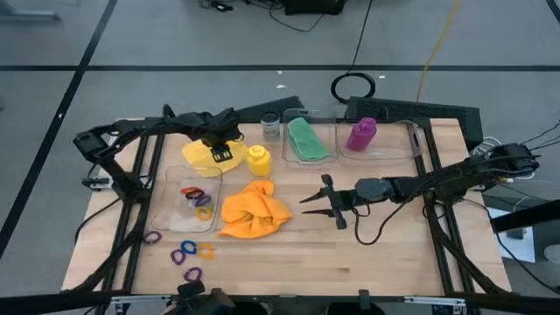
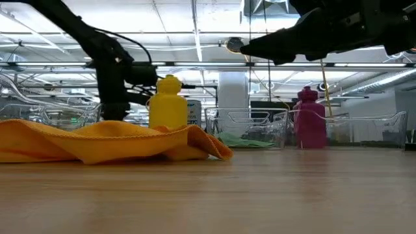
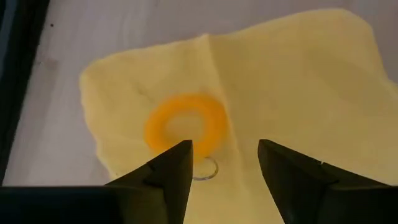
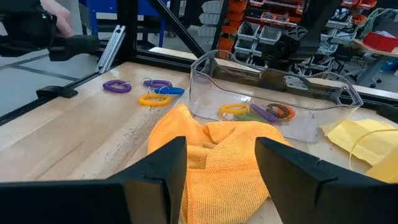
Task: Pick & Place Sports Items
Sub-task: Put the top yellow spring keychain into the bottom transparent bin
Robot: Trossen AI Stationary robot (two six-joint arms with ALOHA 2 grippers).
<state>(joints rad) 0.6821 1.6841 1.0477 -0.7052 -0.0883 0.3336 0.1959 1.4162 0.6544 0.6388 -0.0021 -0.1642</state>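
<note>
Left tool (image 3: 224, 163) spread above orange ring (image 3: 185, 123), yellow cloth (image 3: 298, 81).

Right gripper (image 4: 217, 171) fingers apart, beside orange cloth (image 4: 214, 158). Clear plastic box (image 4: 273, 93) just behind cloth holds coloured elastic rings (image 4: 258, 112). More rings (image 4: 144, 90) loose on table (image 4: 74, 134). Yellow cloth (image 4: 364, 137) beside box.

You're looking at a pale wood tabletop (image 1: 376, 254) with a dark metal frame (image 1: 442, 241) along its edges, standing on a grey floor (image 1: 175, 35) crossed by dark lines. Black cables (image 1: 363, 35) and a yellow one (image 1: 437, 39) trail over that floor behind it. From table height you see a white ceiling (image 2: 195, 19) with long strip lights (image 2: 32, 29) and a white pillar (image 2: 231, 91). Shelves of bins (image 4: 261, 31) stand farther back.
</note>
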